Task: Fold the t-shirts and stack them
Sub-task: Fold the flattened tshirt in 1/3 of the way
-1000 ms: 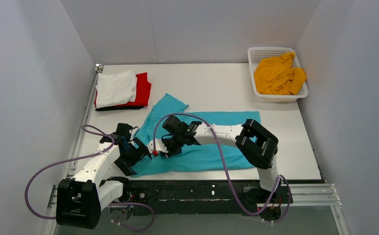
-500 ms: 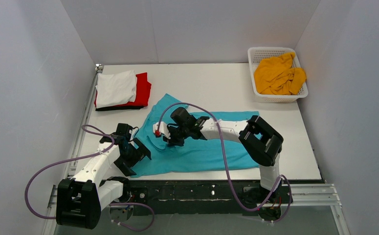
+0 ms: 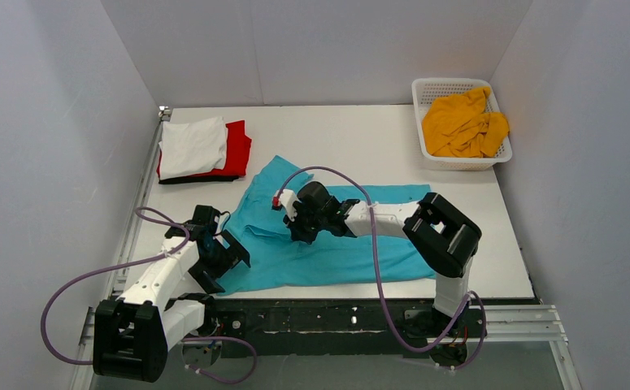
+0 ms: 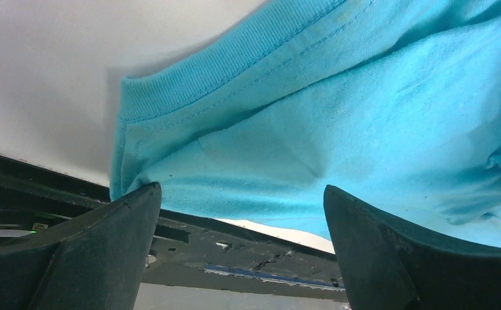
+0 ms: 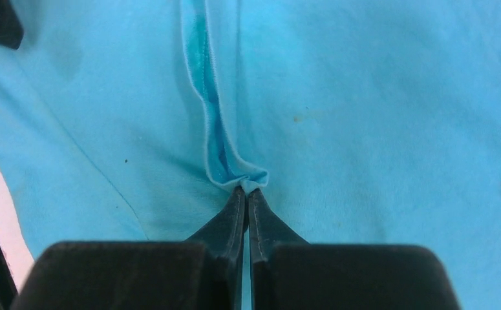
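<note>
Turquoise t-shirt [image 3: 336, 256] lies lengthwise left-right, right gripper [image 5: 247, 190] pinching its fold, left gripper [image 4: 240, 189] spread wide.

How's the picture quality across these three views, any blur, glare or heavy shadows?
Top external: even soft light, sharp, no glare on the turquoise t-shirt. Left wrist: the shirt's ribbed edge is crisp, the left gripper's fingers dark and slightly soft, a grey shadow beside the cloth. Right wrist: the pinched fold is in focus; the right gripper's fingers are nearly black.
</note>
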You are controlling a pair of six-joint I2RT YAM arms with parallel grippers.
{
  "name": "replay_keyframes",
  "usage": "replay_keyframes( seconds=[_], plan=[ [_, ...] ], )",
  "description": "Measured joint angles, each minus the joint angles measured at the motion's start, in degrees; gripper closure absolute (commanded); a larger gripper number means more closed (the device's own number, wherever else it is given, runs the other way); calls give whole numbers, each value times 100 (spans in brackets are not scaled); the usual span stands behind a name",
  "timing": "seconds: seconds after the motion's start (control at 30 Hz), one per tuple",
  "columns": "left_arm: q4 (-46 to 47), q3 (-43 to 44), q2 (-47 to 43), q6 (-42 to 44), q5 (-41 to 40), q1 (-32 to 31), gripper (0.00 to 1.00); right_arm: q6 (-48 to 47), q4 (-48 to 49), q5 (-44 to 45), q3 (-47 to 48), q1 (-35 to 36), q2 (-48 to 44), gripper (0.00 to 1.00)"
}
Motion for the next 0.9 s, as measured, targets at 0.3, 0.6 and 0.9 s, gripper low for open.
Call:
replay_keyframes(
  seconds=[0.3, 0.6, 0.9],
  plan=[
    [-79, 17, 0, 20, -2, 0, 2, 1464, 186, 717, -96, -31, -61, 81],
    [-232, 142, -7, 63, 2, 0, 2, 2459, -31, 1436, -254, -133, -555, 21],
    [-474, 590, -317, 103, 44, 0, 2, 3209, -527, 3029, -909, -586, -2798, 16]
  ],
)
